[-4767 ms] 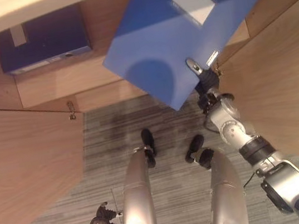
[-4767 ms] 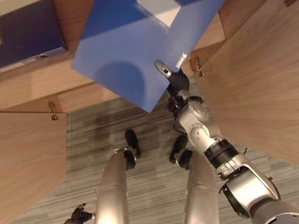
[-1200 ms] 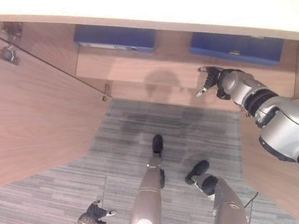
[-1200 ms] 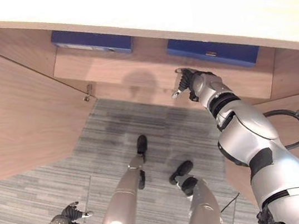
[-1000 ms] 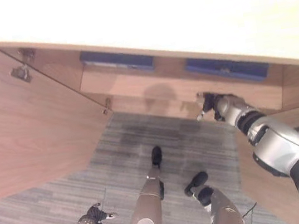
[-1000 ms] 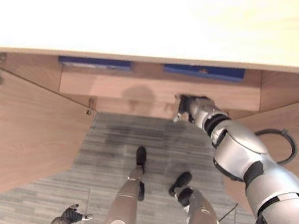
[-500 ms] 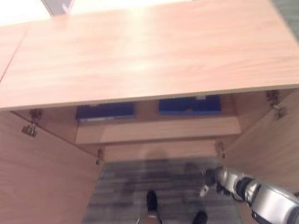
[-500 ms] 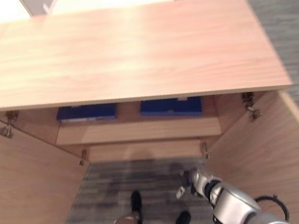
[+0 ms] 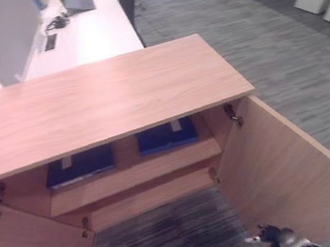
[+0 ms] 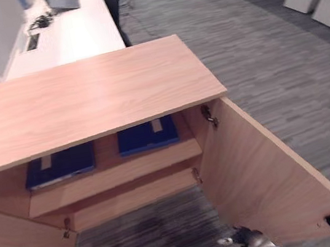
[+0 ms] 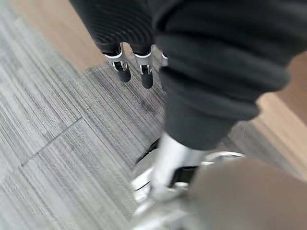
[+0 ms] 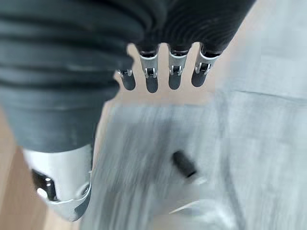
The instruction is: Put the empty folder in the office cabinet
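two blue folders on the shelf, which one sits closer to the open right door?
The brighter blue folder, on the shelf's right half beside the right door. The darker folder lies further left.

We see our right hand (image 12: 163, 72) low down by our side, with its silver, dark-tipped fingers (image 12: 175, 79) hanging loose and holding nothing. Our left hand (image 11: 129, 48) hangs low too, its silver, dark-tipped fingers (image 11: 146, 76) relaxed and empty under the dark ribbed cover.
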Tool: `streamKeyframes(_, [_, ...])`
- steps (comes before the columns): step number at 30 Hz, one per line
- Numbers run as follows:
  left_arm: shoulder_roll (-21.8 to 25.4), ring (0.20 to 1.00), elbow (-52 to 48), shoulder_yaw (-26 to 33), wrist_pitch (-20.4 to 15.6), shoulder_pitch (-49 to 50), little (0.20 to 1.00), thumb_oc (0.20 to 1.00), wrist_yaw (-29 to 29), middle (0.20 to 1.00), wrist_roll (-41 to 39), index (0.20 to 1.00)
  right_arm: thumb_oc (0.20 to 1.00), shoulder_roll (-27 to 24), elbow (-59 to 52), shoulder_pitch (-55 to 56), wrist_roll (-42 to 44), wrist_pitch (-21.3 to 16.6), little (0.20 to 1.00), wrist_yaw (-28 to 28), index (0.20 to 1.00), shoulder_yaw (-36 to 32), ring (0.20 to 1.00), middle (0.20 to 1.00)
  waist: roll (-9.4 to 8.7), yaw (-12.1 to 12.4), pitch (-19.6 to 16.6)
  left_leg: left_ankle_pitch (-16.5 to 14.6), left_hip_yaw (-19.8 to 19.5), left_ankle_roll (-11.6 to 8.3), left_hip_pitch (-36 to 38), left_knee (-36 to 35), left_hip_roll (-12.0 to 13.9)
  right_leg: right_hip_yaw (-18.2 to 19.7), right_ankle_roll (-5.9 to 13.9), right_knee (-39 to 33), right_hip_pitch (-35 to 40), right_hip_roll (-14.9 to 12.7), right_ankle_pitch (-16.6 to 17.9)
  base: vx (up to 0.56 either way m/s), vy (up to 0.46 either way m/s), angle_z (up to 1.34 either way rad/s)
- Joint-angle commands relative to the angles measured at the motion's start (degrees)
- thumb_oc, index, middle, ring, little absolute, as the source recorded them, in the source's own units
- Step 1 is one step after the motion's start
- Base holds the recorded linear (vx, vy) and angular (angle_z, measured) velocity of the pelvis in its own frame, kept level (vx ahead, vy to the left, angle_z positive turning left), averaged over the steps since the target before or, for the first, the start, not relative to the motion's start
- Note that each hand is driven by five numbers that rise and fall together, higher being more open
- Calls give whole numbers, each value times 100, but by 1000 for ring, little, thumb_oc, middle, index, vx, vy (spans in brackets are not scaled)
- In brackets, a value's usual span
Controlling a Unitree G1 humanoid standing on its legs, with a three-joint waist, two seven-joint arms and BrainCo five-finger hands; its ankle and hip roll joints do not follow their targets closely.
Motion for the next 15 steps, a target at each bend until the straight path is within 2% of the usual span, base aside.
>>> streamKeyframes(1, [-150,1000,241,-39,-125,-143,1000,1000,18,1000,114,1000,1000,163,287,-175,473,-127,1000,-255,1000,-298,1000,1000,-178,-45,2,-465,-26,318,405,-283,-610,277,591,-448,-294,-17,555,-114,149,-27])
streamKeyframes(3, [-134,1000,330,35,-132,-83,1000,1000,33,1000,172,1000,1000,147,130,17,1127,-306,1000,-479,1000,-900,1000,1000,-152,-188,37,-400,51,391,473,-511,-738,411,682,-433,-479,-40,755,-113,156,-20])
streamKeyframes(4, [-134,1000,331,33,-132,-82,1000,1000,33,1000,172,1000,1000,147,127,22,1127,-305,1000,-480,1000,-901,1000,1000,-151,-180,36,-398,57,392,479,-518,-739,417,683,-433,-480,-38,756,-138,158,-36])
streamKeyframes(7, [-73,1000,506,195,-162,42,1000,1000,34,1000,288,1000,1000,282,29,307,2145,-494,1000,-540,1000,-1576,1000,1000,-177,-396,88,-387,204,470,449,-646,-920,620,863,-492,-805,-53,1071,-165,146,-45])
streamKeyframes(10, [-24,1000,652,300,-177,146,1000,1000,6,1000,426,1000,1000,314,40,399,2849,-609,1000,-543,1000,-1965,1000,1000,-218,-516,130,-390,387,497,436,-646,-1012,727,986,-548,-963,-69,1233,-142,111,-36])
streamKeyframes(13, [-32,1000,690,400,-199,206,1000,1000,-38,1000,390,1000,1000,281,29,429,3029,-635,1000,-601,1000,-2159,1000,1000,-250,-579,210,-349,567,499,436,-646,-1051,633,1095,-410,-1126,-168,1336,-133,68,-37])
streamKeyframes(14, [-34,1000,677,437,-201,204,1000,1000,-29,1000,352,1000,1000,255,10,420,2975,-620,1000,-634,1000,-2178,1000,1000,-245,-576,259,-320,632,496,425,-646,-1017,514,1127,-294,-1171,-245,1305,-110,43,-50])
streamKeyframes(15, [-33,1000,682,455,-193,205,1000,1000,-20,1000,328,1000,1000,230,46,442,2875,-600,1000,-654,1000,-2175,1000,1000,-166,-550,275,-392,629,481,460,-646,-916,426,1199,-210,-1109,-296,1115,-116,9,-55])
